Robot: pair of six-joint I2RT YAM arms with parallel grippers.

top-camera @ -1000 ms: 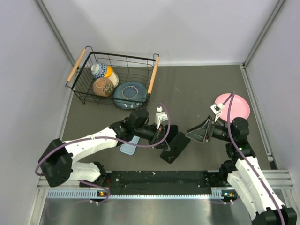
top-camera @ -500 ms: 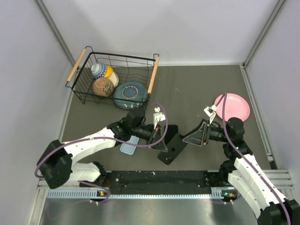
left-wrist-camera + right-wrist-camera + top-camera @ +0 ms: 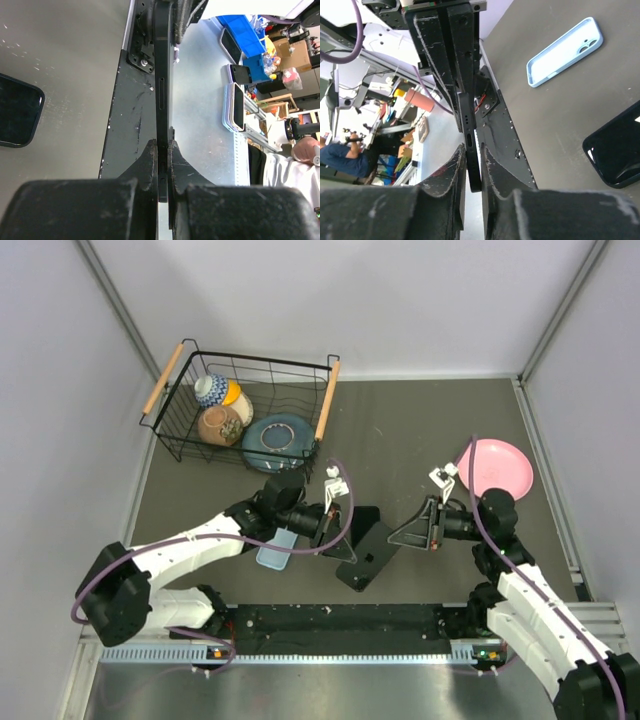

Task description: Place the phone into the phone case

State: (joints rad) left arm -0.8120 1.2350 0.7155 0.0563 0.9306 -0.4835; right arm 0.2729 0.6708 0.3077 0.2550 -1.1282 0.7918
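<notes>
Dark grey counter (image 3: pixel 420 430) ran between pale walls, with both arms bolted at its near edge. A second before, the right pincer (image 3: pixel 472 150) had stood wide and apart, up by the pink plate. It had since swung in toward the left arm and drawn its jaws narrow about the free end of the phone (image 3: pixel 469 125). In the right wrist view one finger (image 3: pixel 457 165) lay against the phone, with a sliver of light along the other, so whether it truly gripped could not be told. The left pincer (image 3: pixel 162 147) had hardly shifted. It was clamped tight on the opposite end, with both fingers (image 3: pixel 147 165) pressed flat to the faces.

The phone was black and thin. It was held off the counter between the two pincers and showed edge-on, with a long side button in the left wrist view and a port slot in its end in the right wrist view.

Beneath it a black phone-shaped slab (image 3: pixel 368 562) lay flat on the counter; whether that was a case or a handset was unclear. Beside the left arm lay the light blue phone case (image 3: pixel 277 550), open side up.

Farther back on the right sat the pink plate (image 3: pixel 500 468), now less covered by the arm. At the far left stood a wire basket (image 3: pixel 260 360) holding bowls and a blue dish.
</notes>
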